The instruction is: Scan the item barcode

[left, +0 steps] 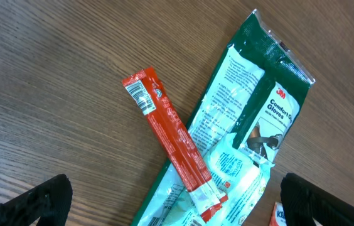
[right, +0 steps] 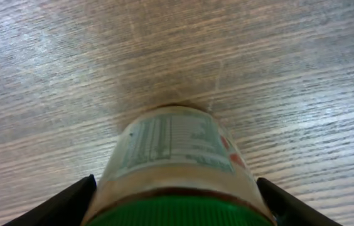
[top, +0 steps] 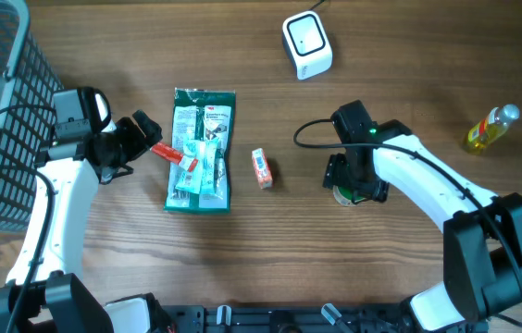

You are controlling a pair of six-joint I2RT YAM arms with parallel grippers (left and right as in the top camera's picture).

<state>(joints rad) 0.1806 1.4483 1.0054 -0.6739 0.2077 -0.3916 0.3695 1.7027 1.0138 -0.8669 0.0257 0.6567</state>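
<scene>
Your right gripper [top: 354, 183] straddles the green-lidded jar [right: 172, 150], which stands upright on the table [top: 409, 55]. A finger sits close on each side; you cannot tell whether they press it. Your left gripper [top: 136, 146] gapes wide open by the red stick packet [left: 171, 144], which lies across the glove pack [left: 258, 119]. The white scanner [top: 306, 43] stands well apart.

Matt wood-grain table [left: 51, 94]; glossy plastic glove packet [left: 271, 119]; glossy red sachet [left: 177, 144]; paper-labelled jar [right: 174, 150].

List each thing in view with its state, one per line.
jar: upright, green lid on.
right claw: straddling the jar, grip unclear.
left claw: open, empty.
gloves pack: flat on the table.
red stick packet: lying across the gloves pack.
small box: lying flat, alone.
yellow bottle: lying or standing unclear.
scanner: on the table, untouched.
</scene>
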